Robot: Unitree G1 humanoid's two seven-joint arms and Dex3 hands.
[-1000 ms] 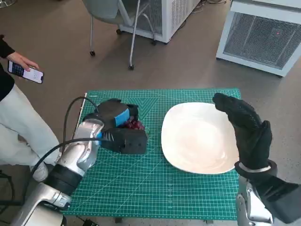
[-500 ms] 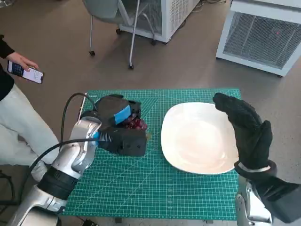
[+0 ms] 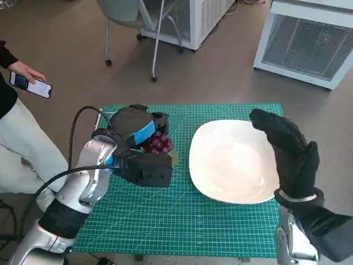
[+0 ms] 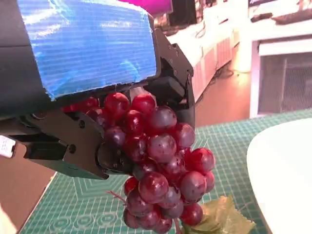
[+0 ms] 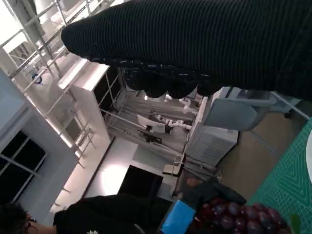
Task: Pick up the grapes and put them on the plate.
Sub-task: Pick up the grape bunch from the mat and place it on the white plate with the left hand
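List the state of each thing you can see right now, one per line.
grapes: gripped by the left hand, hanging clear of the mat
left hand: holds the bunch beside the plate
right hand: holds nothing, raised over the plate's edge
plate: bare, flat on the mat
mat: spread flat

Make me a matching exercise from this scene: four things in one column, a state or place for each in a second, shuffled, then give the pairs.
1. grapes
2. plate
3. right hand
4. phone

a. raised over the plate's edge, holding nothing
b. bare, on the green mat
c. in a person's hand beside the table
d. held by the left hand

Pairs: 1-d, 2-b, 3-a, 4-c
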